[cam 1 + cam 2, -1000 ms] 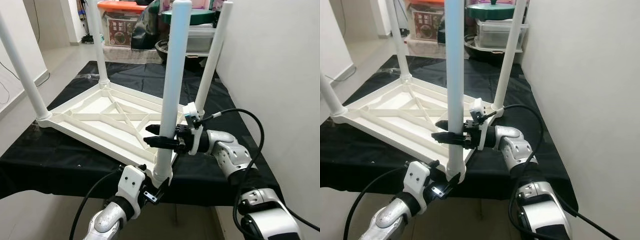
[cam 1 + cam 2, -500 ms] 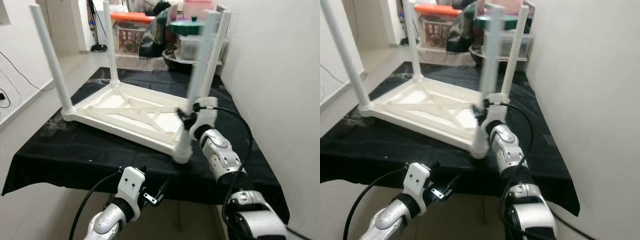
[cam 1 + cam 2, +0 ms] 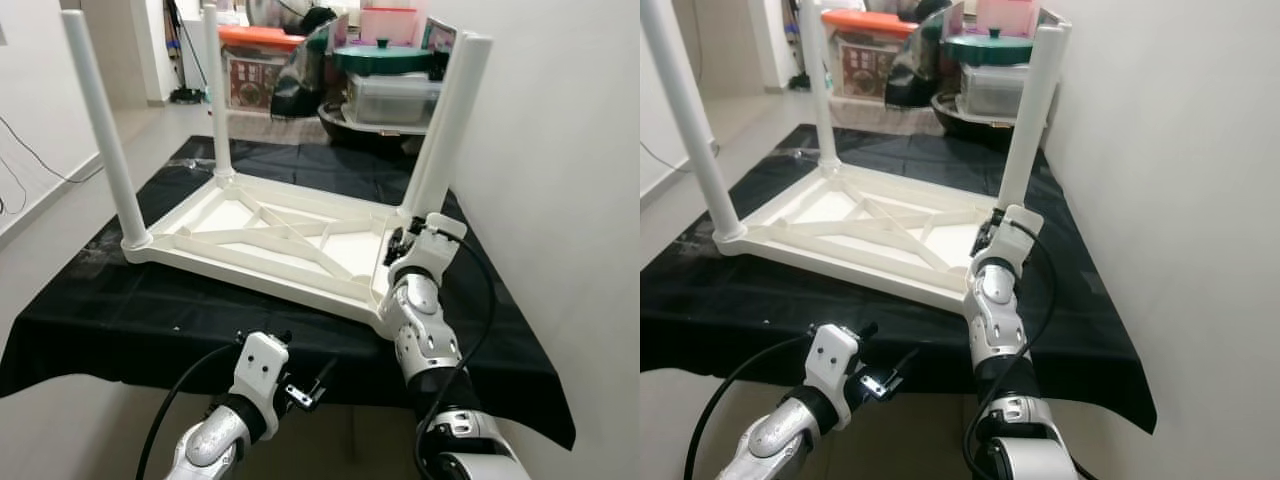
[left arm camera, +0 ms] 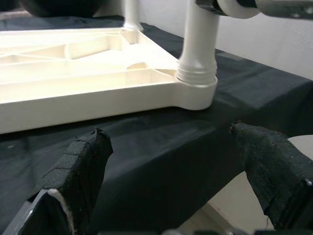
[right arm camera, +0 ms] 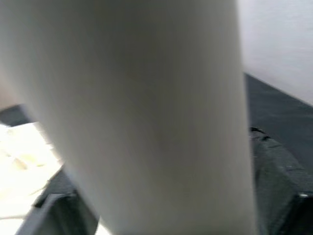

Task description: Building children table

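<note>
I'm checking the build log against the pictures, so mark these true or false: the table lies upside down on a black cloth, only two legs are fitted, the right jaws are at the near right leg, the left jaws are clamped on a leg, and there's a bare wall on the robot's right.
1. The white table lies upside down on the black cloth. True.
2. Only two legs are fitted. False: four legs stand up from it.
3. The right gripper is at the near right leg. True.
4. The left gripper is clamped on a leg. False: its jaws are open, short of the table edge.
5. A bare wall is on the robot's right. True.
</note>
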`<state>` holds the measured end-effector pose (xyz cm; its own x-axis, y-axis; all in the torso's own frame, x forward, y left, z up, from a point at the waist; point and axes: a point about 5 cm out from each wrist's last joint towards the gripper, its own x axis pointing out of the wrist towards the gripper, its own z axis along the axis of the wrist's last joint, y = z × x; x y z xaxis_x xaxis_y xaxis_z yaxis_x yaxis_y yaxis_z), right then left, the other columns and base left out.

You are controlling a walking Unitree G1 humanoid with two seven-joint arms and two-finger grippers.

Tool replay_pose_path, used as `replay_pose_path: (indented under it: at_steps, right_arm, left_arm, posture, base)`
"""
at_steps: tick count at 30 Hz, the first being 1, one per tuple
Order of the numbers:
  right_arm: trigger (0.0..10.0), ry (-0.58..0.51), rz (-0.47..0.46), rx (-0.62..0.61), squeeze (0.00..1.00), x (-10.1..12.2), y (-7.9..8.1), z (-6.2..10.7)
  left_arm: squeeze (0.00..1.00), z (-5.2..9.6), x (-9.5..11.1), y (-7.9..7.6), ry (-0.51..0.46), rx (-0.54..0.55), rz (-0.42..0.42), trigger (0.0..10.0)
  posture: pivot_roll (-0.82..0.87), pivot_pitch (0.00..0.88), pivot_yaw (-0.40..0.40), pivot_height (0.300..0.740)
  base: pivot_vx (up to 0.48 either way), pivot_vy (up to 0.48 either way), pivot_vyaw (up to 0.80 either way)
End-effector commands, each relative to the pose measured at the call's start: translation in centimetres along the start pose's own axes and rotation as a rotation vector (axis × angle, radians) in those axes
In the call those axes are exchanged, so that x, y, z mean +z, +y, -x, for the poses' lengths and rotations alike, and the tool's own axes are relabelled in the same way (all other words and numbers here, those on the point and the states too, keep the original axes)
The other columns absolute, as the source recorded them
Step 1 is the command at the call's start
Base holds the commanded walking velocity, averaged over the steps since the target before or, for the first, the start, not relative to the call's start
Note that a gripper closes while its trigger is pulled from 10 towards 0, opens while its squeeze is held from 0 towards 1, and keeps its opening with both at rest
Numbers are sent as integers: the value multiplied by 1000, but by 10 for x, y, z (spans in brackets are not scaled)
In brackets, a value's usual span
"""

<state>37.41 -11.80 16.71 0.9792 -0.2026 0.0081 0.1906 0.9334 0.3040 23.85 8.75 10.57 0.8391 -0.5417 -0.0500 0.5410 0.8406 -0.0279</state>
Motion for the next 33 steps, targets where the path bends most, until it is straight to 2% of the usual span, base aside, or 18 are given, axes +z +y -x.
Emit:
replay_pose_path:
  at_steps: [1, 2, 3, 4, 5, 7, 8, 10, 11, 13, 14, 17, 19, 26, 27, 28, 29, 33]
  right_arm:
    - [10000, -25, -21, 52, 1000, 4, 8, 0]
    - [10000, -60, -57, 125, 0, 10, 8, -1]
    - [10000, -86, -81, 239, 0, 17, 7, -3]
    - [10000, -86, -81, 239, 0, 17, 7, -3]
    - [10000, -100, -99, 316, 0, 22, 6, -4]
    - [10000, -67, -103, 495, 0, 26, -2, -6]
    - [10000, -67, -103, 495, 0, 26, -2, -6]
    - [10000, 24, -81, 726, 0, 25, -9, -4]
    - [10000, 24, -81, 726, 0, 25, -9, -4]
    - [10000, 112, -52, 931, 0, 22, -11, 3]
    - [10000, 112, -52, 931, 0, 22, -11, 3]
    - [10000, 244, -1, 1235, 0, 14, -10, 18]
    - [10000, 308, 31, 1381, 0, 8, -7, 27]
    - [10000, 357, 97, 1468, 0, -2, 2, 30]
    - [3882, 356, 137, 1436, 0, -5, 6, 27]
    - [3882, 356, 137, 1436, 0, -5, 6, 27]
    - [0, 348, 167, 1406, 0, -8, 10, 24]
    - [0, 324, 177, 1359, 0, -9, 14, 22]
  left_arm:
    - [0, 0, -1, 1, 3, 4, 4, 10000]
    - [0, 1, -1, 1, 1, 5, 5, 10000]
    - [0, 1, -1, 1, -1, 4, 5, 10000]
    - [0, 1, -1, 1, -1, 4, 5, 10000]
    - [0, 1, 0, 1, -2, 4, 5, 10000]
    - [0, 1, 1, 0, -14, 4, 5, 10000]
    - [0, 1, 1, 0, -14, 4, 5, 10000]
    - [0, 2, 4, 1, -47, 7, 7, 10000]
    - [0, 2, 4, 1, -47, 7, 7, 10000]
    - [0, 3, 9, 1, -83, 15, 5, 10000]
    - [0, 3, 9, 1, -83, 15, 5, 10000]
    - [0, 5, 14, 1, -127, 32, -1, 10000]
    - [0, 6, 17, 0, -144, 29, -3, 10000]
    - [0, 7, 17, -4, -150, -1, -23, 10000]
    - [0, 7, 17, -4, -150, 1, -22, 10000]
    - [0, 7, 17, -4, -150, 1, -22, 10000]
    - [0, 7, 17, -4, -150, 1, -22, 10000]
    - [0, 7, 17, -4, -151, 2, -23, 10000]
  posture:
    - [75, 6, -53, 740]
    - [72, 8, -54, 740]
    - [71, 9, -54, 740]
    - [71, 9, -54, 740]
    - [71, 9, -54, 740]
    - [69, 9, -52, 740]
    - [69, 9, -52, 740]
    - [68, 9, -51, 740]
    - [68, 9, -51, 740]
    - [73, 7, -53, 740]
    - [73, 7, -53, 740]
    - [79, 7, -57, 740]
    - [83, 7, -59, 740]
    - [84, 9, -60, 740]
    - [84, 10, -61, 740]
    - [84, 10, -61, 740]
    - [85, 11, -61, 740]
    - [86, 11, -63, 740]
  base:
    - [0, 0, 0]
    - [0, 0, 0]
    - [0, 0, 0]
    - [0, 0, 0]
    - [0, 0, 0]
    - [0, 0, 0]
    - [0, 0, 0]
    - [0, 0, 0]
    - [0, 0, 0]
    - [0, 0, 0]
    - [0, 0, 0]
    - [0, 0, 0]
    - [0, 0, 0]
    - [0, 0, 0]
    - [0, 0, 0]
    - [0, 0, 0]
    - [0, 0, 0]
    - [0, 0, 0]
